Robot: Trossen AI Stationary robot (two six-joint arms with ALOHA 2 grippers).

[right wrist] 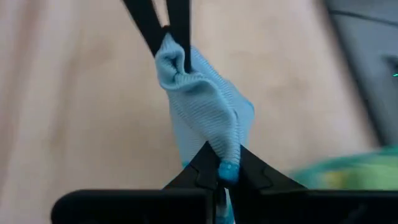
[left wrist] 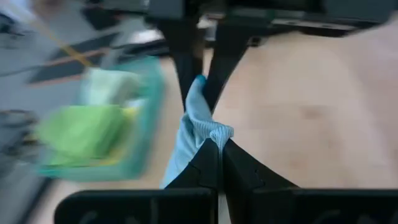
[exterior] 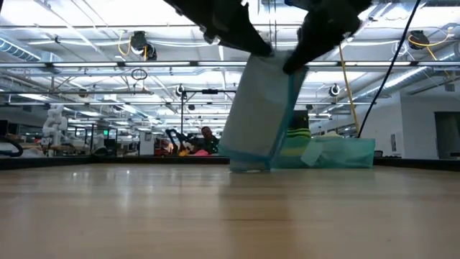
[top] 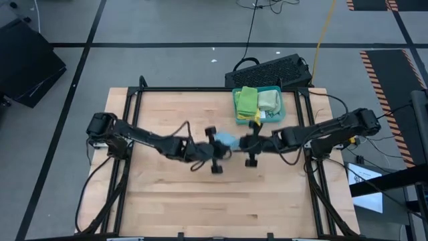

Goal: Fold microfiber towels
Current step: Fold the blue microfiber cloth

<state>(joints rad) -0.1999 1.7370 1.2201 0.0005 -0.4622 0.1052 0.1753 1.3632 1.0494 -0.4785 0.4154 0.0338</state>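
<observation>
The left tool [top: 212, 143] and right tool [top: 245, 143] are each clamping shut on an upper corner of the soft, limp light blue towel [exterior: 260, 108], which is hanging above the counter [top: 200, 207].

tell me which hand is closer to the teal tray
Right. The right hand holds one edge of the light blue towel just in front of the teal tray; the left hand grips the towel's other edge, farther away.
</observation>
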